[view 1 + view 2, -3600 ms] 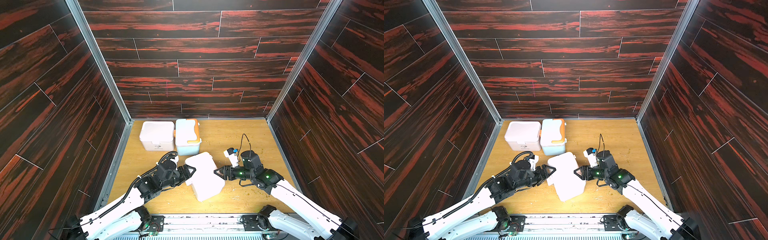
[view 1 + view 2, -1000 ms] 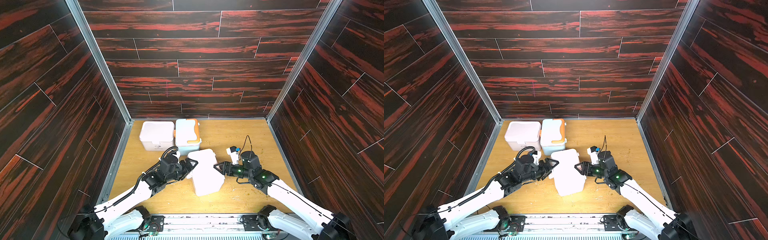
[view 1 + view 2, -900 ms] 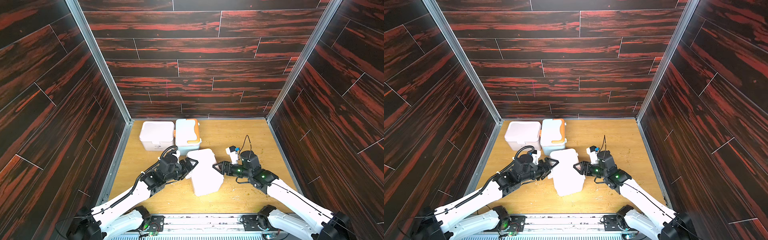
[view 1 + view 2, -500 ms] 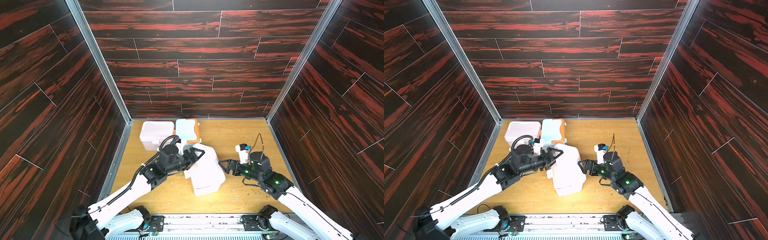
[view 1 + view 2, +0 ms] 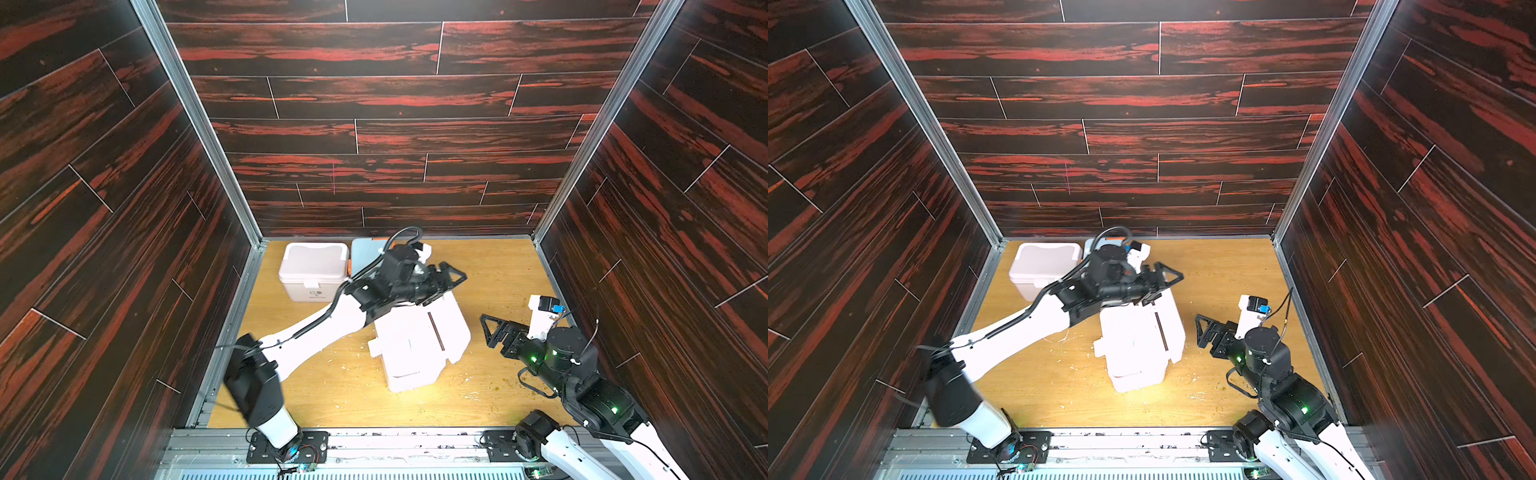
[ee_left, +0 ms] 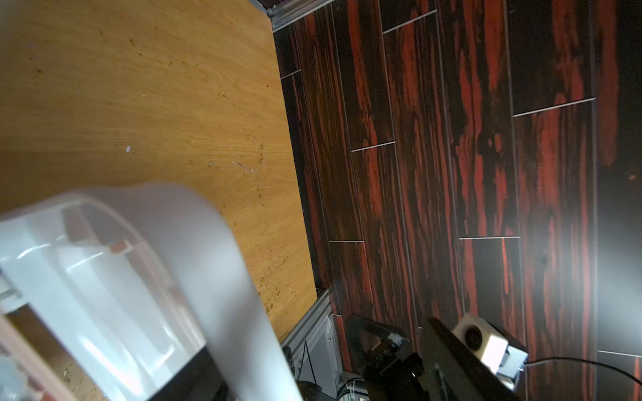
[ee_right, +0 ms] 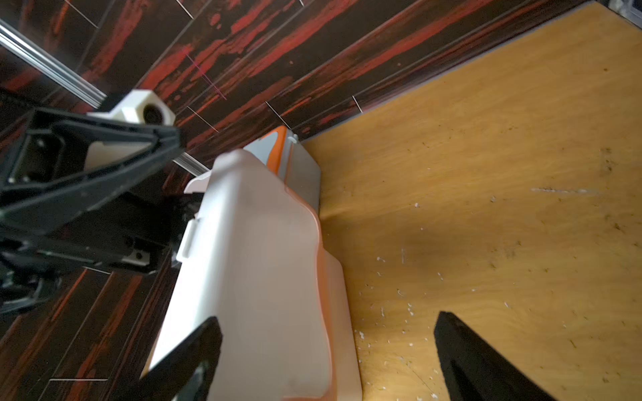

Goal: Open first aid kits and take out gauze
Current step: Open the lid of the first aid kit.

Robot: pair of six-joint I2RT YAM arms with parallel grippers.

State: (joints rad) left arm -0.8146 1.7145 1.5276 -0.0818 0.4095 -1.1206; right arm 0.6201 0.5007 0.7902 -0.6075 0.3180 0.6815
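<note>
In both top views the near kit [image 5: 409, 353] sits mid-table [image 5: 498, 266]. A dark slit along its hinge shows where the lid has swung well open to the right. The left gripper [image 5: 455, 277] hovers at its far end, jaws spread. The right gripper [image 5: 492, 332] waits just beside it, jaws wide, holding nothing. I'd brace the base with the right while the left swings the lid fully back.

The pink kit [image 5: 313, 266] stands behind, and the blue kit [image 5: 363, 251] is mostly hidden by the arm. The left wrist view gives only the blurred lid [image 6: 139, 277], perhaps touching a finger. The right wrist view shows no gauze, and none is visible anywhere.
</note>
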